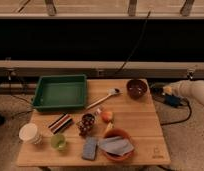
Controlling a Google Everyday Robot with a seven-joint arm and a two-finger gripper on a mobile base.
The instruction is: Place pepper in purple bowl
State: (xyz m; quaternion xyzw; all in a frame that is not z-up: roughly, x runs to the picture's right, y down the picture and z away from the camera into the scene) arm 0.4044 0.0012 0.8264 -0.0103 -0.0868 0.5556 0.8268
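Gripper: seen closed, held off the table's right edge, just beside the purple bowl.
Purple bowl: placed at the table's far right corner.
Pepper: laid between orange fruit and orange bowl.
Table: wooden.

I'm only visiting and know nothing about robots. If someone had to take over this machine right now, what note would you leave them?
Gripper: shut, hanging just past the table's right edge, beside the purple bowl. I can't see anything in it.
Pepper: it seems to be the slim pale green piece lying on the table, just in front of the round orange fruit and next to the orange bowl.
Purple bowl: upright at the table's far right corner.
Done: nothing yet, as far as I can tell.
Left: reach over to the pepper, pick it up, carry it to the purple bowl and release it.
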